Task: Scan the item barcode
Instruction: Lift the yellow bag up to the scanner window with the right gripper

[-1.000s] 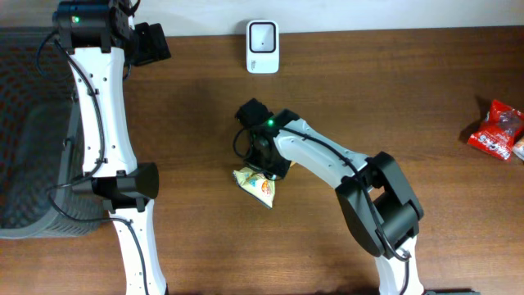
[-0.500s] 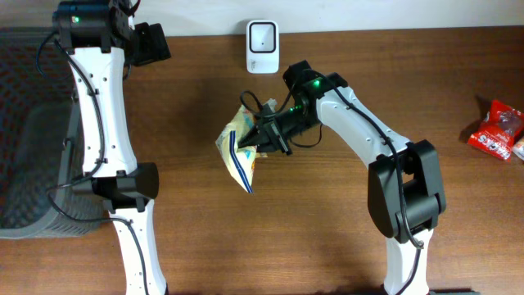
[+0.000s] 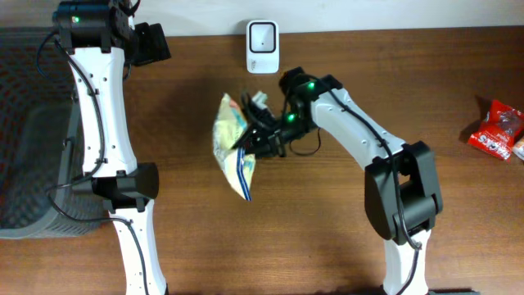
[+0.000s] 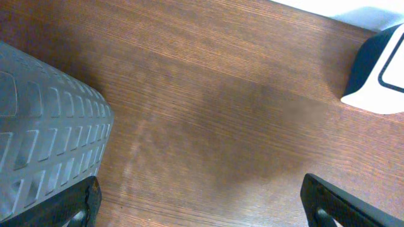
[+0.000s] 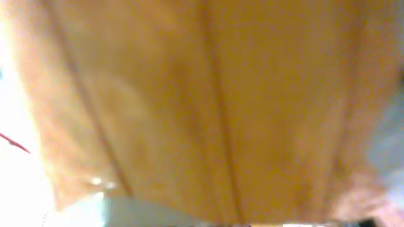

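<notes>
A yellow and white snack bag (image 3: pixel 229 143) with a blue stripe hangs above the table, left of centre. My right gripper (image 3: pixel 255 135) is shut on its right edge. The white scanner (image 3: pixel 262 35) with a dark window stands at the table's back edge, a short way beyond the bag. In the right wrist view the bag's blurred yellow-orange surface (image 5: pixel 202 107) fills the frame and hides the fingers. My left gripper (image 3: pixel 151 43) is at the back left, open and holding nothing (image 4: pixel 202 205). A corner of the scanner (image 4: pixel 379 69) shows in the left wrist view.
A grey slotted basket (image 3: pixel 33 131) sits off the table's left side, and its rim (image 4: pixel 44 126) lies beside the left fingers. A red snack packet (image 3: pixel 498 129) lies at the far right edge.
My right gripper has lifted the snack bag off the table and carried it up and left toward the scanner, with the bag turning over. The left arm has not moved.
</notes>
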Action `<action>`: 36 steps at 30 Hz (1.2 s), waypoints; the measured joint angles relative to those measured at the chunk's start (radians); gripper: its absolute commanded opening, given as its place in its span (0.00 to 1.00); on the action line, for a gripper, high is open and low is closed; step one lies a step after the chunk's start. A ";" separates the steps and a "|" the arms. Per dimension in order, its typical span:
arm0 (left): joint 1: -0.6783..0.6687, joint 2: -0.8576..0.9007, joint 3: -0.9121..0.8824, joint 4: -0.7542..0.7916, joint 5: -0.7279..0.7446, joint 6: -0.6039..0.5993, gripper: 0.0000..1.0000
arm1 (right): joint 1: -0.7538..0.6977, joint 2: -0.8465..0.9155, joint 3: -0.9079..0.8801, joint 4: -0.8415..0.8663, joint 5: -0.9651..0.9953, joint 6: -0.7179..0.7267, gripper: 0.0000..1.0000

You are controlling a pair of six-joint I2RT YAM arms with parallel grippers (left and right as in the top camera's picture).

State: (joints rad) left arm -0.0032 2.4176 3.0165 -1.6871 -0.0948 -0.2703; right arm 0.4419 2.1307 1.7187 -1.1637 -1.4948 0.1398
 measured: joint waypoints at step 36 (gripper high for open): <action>0.000 0.000 0.000 0.000 0.000 -0.003 0.99 | -0.103 0.207 0.190 1.324 1.476 0.705 0.04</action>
State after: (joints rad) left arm -0.0032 2.4176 3.0165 -1.6871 -0.0944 -0.2733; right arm 0.3386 2.3379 1.9087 0.1600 -0.0185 0.8448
